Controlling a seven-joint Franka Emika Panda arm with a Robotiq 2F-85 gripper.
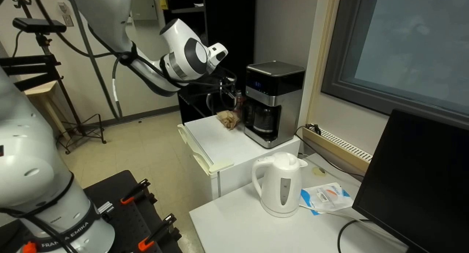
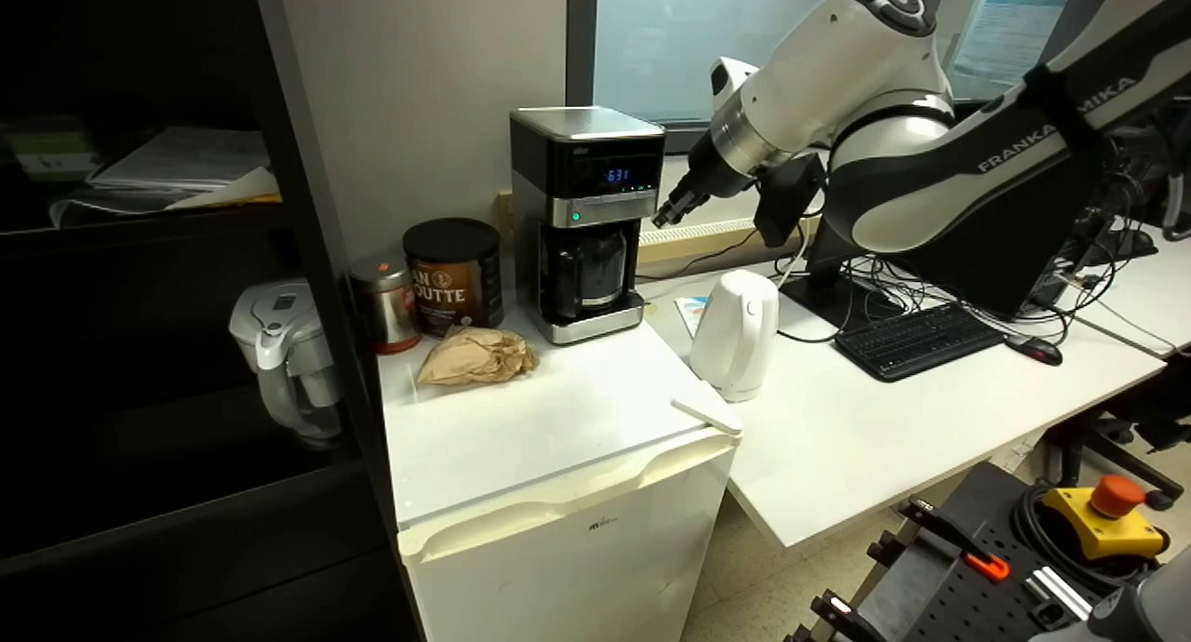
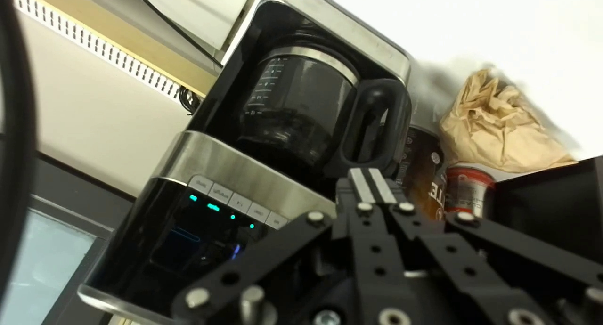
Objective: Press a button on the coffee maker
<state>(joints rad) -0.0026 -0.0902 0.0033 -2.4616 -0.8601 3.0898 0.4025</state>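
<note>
The black and silver coffee maker [image 1: 291, 112] [image 2: 595, 209] stands on a small white fridge in both exterior views. Its display is lit, and a green-lit button [image 2: 575, 217] sits on the silver band. In the wrist view the coffee maker [image 3: 254, 174] appears upside down, with a row of grey buttons [image 3: 239, 201] and the dark carafe [image 3: 297, 103]. My gripper [image 3: 372, 186] is shut with nothing between its fingertips. It is raised in front of the machine at about band height [image 2: 662, 220], seemingly apart from it. It hides the right end of the band in the wrist view.
A crumpled paper bag [image 2: 476, 355], a coffee can [image 2: 453, 274] and a metal tin [image 2: 386, 302] stand beside the machine. A white kettle [image 1: 281, 185] and a monitor [image 1: 417, 179] stand on the desk. A black shelf [image 2: 316, 251] rises beside the fridge [image 2: 568, 568].
</note>
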